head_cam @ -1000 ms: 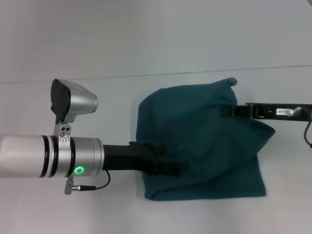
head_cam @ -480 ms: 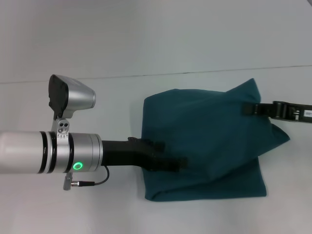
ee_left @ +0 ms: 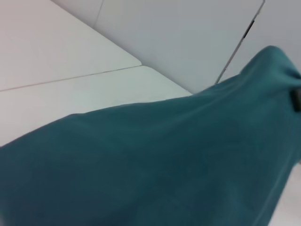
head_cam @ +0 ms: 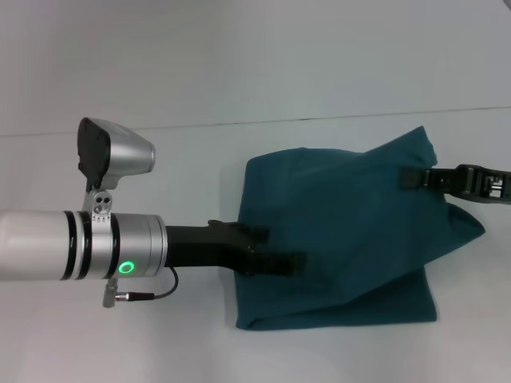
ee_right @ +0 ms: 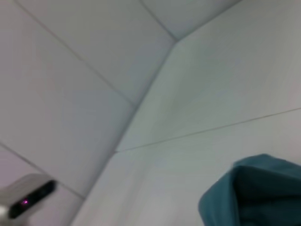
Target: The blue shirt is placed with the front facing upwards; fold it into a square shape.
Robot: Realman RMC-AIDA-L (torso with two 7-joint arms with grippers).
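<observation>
while my left gripper (head_cam: 279, 262) hovers open over the blue shirt's left part and my right gripper (head_cam: 415, 179) clenches its lifted far-right corner, i'd carry that corner across evenly, keeping tension.

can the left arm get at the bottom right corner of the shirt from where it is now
Probably yes: the left gripper hovers above the blue shirt, and only flat cloth lies between it and that corner; the right gripper is farther back.
</observation>
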